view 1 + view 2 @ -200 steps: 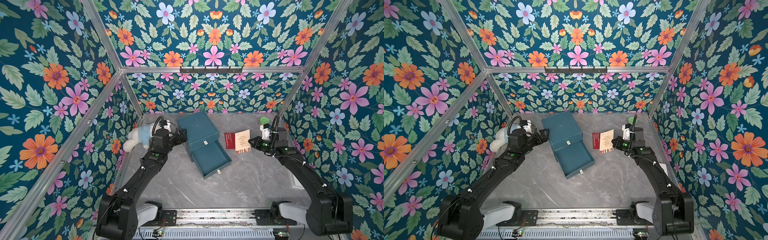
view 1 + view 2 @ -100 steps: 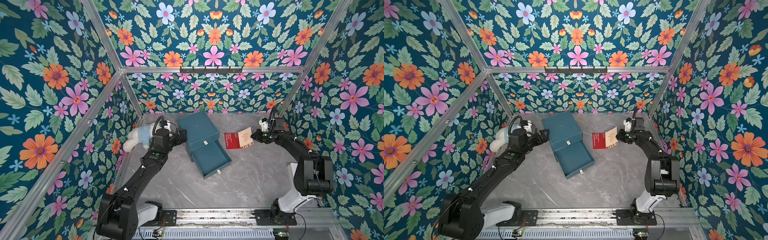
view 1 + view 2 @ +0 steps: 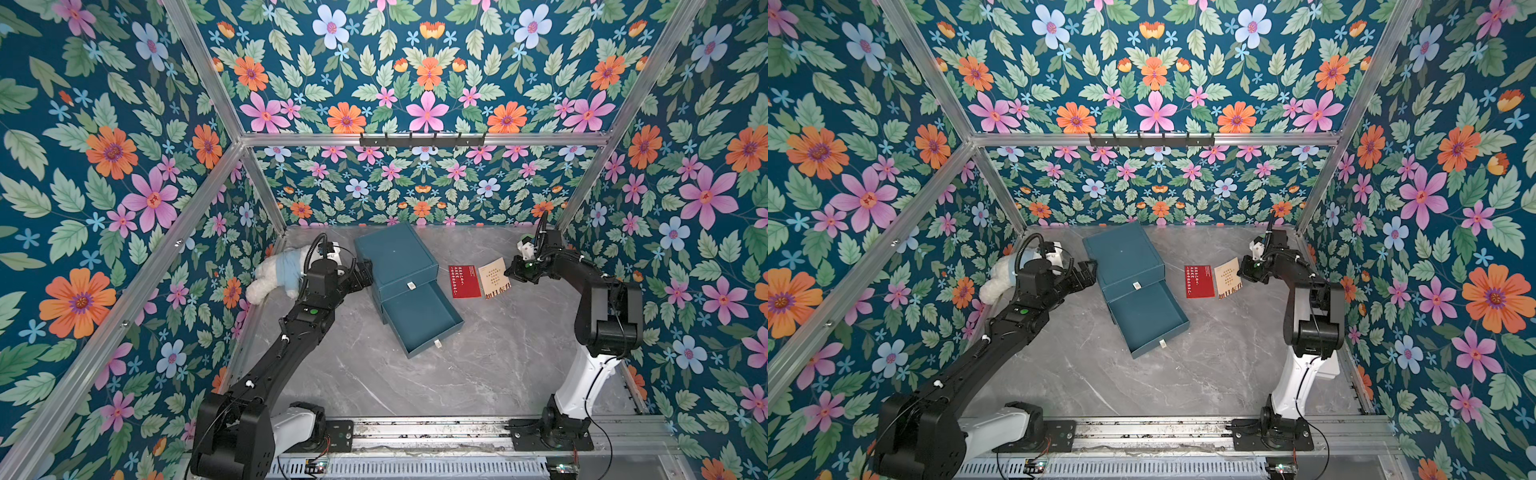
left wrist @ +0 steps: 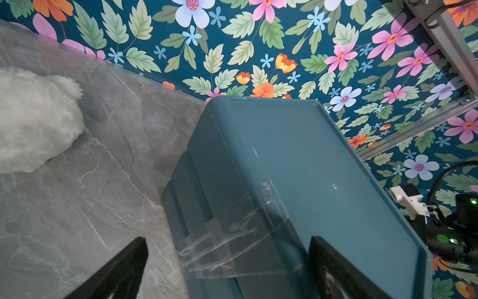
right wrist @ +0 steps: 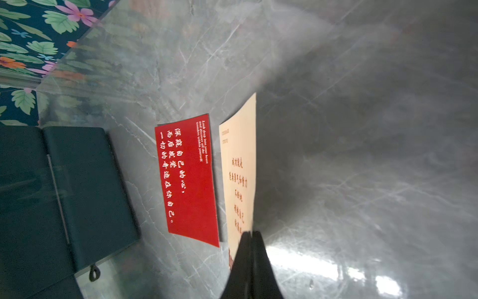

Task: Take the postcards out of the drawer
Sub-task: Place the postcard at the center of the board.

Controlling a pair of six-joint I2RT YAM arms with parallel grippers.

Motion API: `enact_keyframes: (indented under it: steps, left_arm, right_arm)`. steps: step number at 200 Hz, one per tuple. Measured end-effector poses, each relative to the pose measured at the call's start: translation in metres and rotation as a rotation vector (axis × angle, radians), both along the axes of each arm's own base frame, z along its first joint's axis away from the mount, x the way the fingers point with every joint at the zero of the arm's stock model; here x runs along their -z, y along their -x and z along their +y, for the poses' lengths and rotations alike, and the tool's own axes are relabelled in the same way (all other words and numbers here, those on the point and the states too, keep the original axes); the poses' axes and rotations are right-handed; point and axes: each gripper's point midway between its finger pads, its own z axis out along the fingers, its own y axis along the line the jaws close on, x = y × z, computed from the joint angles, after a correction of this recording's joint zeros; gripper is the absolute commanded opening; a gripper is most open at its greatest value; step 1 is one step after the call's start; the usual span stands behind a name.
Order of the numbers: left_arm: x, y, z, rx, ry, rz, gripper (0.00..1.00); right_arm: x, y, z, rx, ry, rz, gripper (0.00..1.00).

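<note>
Cream postcard (image 5: 239, 181) pinched edge-on in right gripper (image 5: 251, 234); red postcard (image 5: 187, 181) flat just beside. Left gripper (image 4: 229, 240) wide, flanking teal drawer box (image 4: 284, 155) corner.

I've got the drawer box (image 3: 395, 257) mid-frame on the table (image 3: 478, 374), its open drawer (image 3: 419, 318) poking toward lower right, two postcards (image 3: 464, 281) just right, plush toy (image 3: 276, 274) far left.

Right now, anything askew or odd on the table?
Yes: the cream postcard with orange print is tilted steeply rather than flat, pinched in the shut right hand, beside the flat red postcard with white lettering. The teal drawer box sits turned at an angle, its lower drawer pulled out and looking empty.
</note>
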Motion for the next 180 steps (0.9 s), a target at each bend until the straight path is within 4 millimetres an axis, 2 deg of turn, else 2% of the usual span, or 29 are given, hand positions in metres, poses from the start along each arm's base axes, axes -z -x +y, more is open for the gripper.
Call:
enact_keyframes:
  steps: [30, 56, 89, 106, 123, 144, 156, 180]
  left_arm:
    - [0.000, 0.000, 0.000, 0.000, 0.000, 0.000, 0.99]
    - [0.000, 0.000, 0.000, 0.000, 0.000, 0.000, 0.99]
    - [0.000, 0.000, 0.000, -0.001, 0.001, 0.000, 1.00]
    - [0.000, 0.000, 0.001, -0.003, -0.001, -0.001, 1.00]
    - [-0.001, 0.000, 0.001, -0.006, -0.002, -0.001, 1.00]
    - [-0.002, -0.001, 0.002, -0.014, -0.004, -0.002, 1.00]
    - [-0.003, -0.001, 0.003, -0.017, -0.006, -0.004, 1.00]
    - [-0.003, -0.002, 0.003, -0.020, -0.006, -0.004, 1.00]
  right_arm:
    - [0.018, -0.004, -0.007, -0.001, 0.020, 0.040, 0.05]
    - [0.030, -0.005, -0.013, -0.003, 0.049, 0.073, 0.11]
    - [0.037, -0.007, -0.023, 0.007, 0.110, 0.093, 0.30]
    - [0.038, -0.005, -0.029, 0.018, 0.144, 0.104, 0.35]
    - [0.033, -0.003, -0.033, 0.031, 0.176, 0.106, 0.36]
    - [0.014, -0.001, -0.032, 0.047, 0.225, 0.074, 0.38]
    - [0.002, 0.003, -0.023, 0.041, 0.251, 0.052, 0.39]
    - [-0.018, 0.017, 0.005, 0.002, 0.298, 0.015, 0.41]
